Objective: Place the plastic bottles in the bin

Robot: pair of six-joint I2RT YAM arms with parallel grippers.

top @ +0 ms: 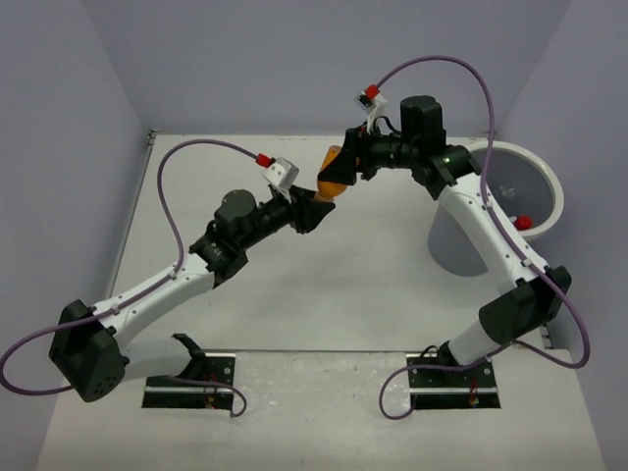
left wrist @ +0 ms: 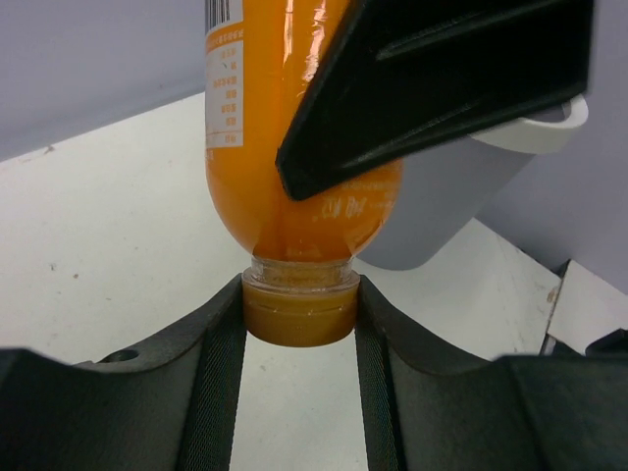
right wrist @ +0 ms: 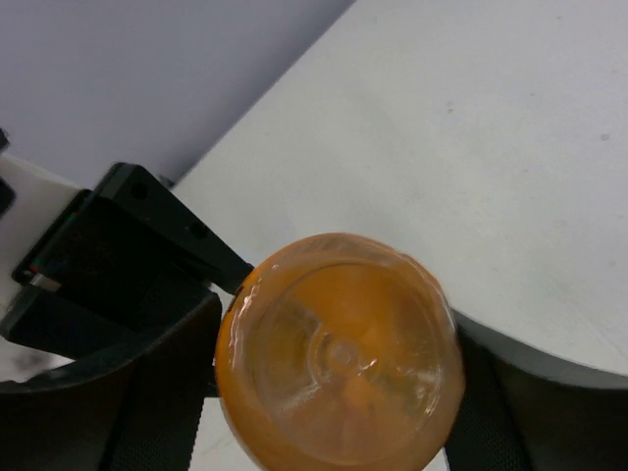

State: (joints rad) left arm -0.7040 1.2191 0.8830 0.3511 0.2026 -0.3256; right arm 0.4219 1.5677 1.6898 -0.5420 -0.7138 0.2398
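A short orange bottle point(top: 334, 175) is held in the air over the far middle of the table, tilted, cap down-left. My left gripper point(top: 316, 208) is shut on its orange cap point(left wrist: 299, 314). My right gripper point(top: 348, 167) has come in from the right and its fingers are closing on both sides of the bottle's body; the bottle's round base point(right wrist: 339, 363) fills the gap between them. One right finger point(left wrist: 442, 88) crosses the bottle in the left wrist view. The white bin point(top: 538, 173) stands at the far right, also seen in the left wrist view point(left wrist: 461, 186). No other bottles show.
A small red-and-white item point(top: 524, 222) shows at the bin's near rim, partly behind the right arm. Purple cables loop above both wrists. Walls close the table at the back and both sides.
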